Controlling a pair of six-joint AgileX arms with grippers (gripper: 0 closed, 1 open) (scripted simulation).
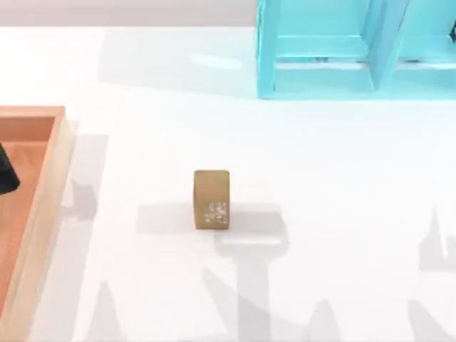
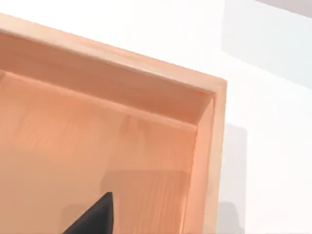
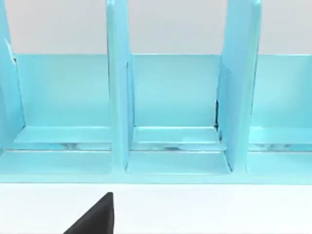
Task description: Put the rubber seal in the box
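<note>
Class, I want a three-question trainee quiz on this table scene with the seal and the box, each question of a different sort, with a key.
1. True or false: the rubber seal already lies inside the box.
2. Multiple choice: the turquoise shelf frame stands at the top view's
A. far right
B. near left
C. centre
3. Fill in: the seal stands ___ on the white table, speckled mark facing the near side.

Key
1. False: it stands on the table, to the right of the box and apart from it.
2. A
3. upright
</note>
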